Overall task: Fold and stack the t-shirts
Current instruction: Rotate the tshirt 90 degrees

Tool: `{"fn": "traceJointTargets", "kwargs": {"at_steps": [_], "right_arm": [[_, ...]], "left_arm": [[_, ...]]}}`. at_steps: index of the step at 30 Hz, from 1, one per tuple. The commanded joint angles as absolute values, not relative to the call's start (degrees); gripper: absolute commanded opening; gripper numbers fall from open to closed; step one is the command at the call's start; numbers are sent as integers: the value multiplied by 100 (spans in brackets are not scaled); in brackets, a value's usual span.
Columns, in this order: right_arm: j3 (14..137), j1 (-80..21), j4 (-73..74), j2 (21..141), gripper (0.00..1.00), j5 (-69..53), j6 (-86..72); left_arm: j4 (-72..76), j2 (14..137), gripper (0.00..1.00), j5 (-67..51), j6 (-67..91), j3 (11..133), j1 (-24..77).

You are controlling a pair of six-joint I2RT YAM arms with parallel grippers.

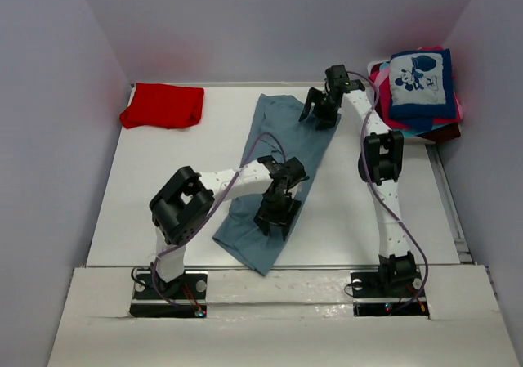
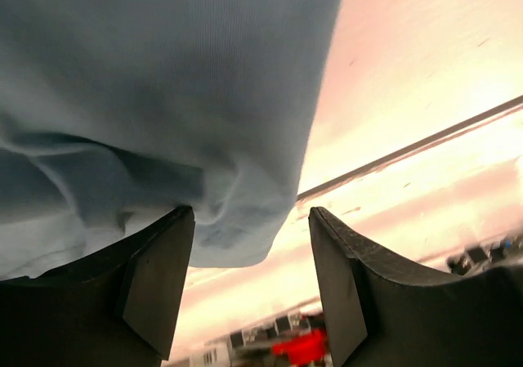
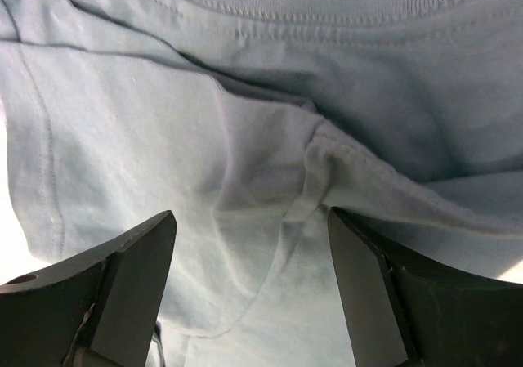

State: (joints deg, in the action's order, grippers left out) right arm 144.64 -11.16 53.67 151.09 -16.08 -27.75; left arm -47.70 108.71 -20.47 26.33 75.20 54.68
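The left gripper (image 1: 274, 226) is hanging with its jaws spread and gripping nothing, directly above the near half of the grey-blue t-shirt (image 1: 286, 150). The shirt is lying as a long folded strip slanting across the table (image 1: 163, 195). Seen from that wrist, a soft rolled edge of the cloth is sitting just ahead of the gap, closer to the left-hand one of its fingers (image 2: 155, 285). The right gripper (image 1: 317, 115) is likewise standing released, jaws wide, over the far end of the same shirt, with the collar seam (image 3: 327, 15) running just beyond its fingertips. Well off to the left gripper's far left a folded red t-shirt (image 1: 163, 105) is resting. Just to the right gripper's right is sitting a stack of folded t-shirts (image 1: 441, 122), a navy mouse-print shirt (image 1: 418, 81) topping it.
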Motion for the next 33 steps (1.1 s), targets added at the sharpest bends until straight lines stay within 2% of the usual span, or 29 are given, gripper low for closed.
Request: {"fn": "traceJointTargets", "kwargs": {"at_steps": [1,6,9,12,20,25,33], "right_arm": [[14142,-1099,5246,14425,82,-1416,-2558],[14010,-1099,5616,13853,82,-1362,-2566],[13756,-1099,5835,13387,82,-1327,-2663],[12977,-1099,5985,12851,83,-1388,-2716],[10891,-1457,5880,11524,83,-1679,-2707],[10091,-1968,5810,10961,83,-1775,-2812],[8931,-3005,5327,10556,82,-1942,-3251]], "left_arm": [[-5131,10529,69,-1206,2847,8330,5449],[-5581,10661,70,-117,2874,9684,5038],[-5581,10740,71,-27,2804,10168,4590],[-5362,10959,71,26,2603,10563,3773],[-5300,12664,70,342,2189,12442,3165],[-5098,13261,69,158,2004,12910,2884],[-4922,13474,70,387,1626,13245,2628]]}}
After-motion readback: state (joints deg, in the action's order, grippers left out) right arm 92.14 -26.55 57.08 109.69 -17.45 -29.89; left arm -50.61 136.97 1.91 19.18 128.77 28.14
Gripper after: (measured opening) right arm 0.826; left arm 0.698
